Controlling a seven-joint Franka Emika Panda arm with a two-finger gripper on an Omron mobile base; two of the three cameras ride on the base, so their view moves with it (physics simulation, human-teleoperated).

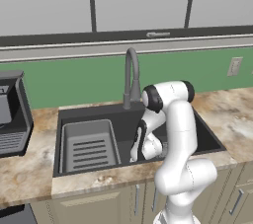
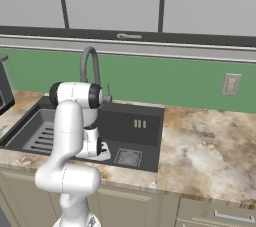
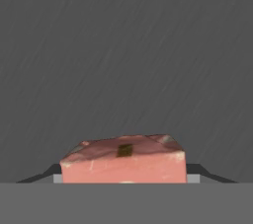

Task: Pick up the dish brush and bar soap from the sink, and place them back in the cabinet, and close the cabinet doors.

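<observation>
Crosswise, bar soap [image 3: 123, 165] between gripper [image 3: 126, 177] fingers

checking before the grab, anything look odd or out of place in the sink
Only the bar soap: a pinkish block lying on the dark floor of the sink, between the end effector's fingers. Soap belongs in the cabinet, not the basin. Nothing looks spilled or damaged; the ribbed tray insert sits square.

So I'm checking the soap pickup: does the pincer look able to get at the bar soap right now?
Probably yes. In the hand view the bar soap lies between the fingertips of the pincer, low in the sink, with nothing in the way; actual contact isn't clear.
</observation>
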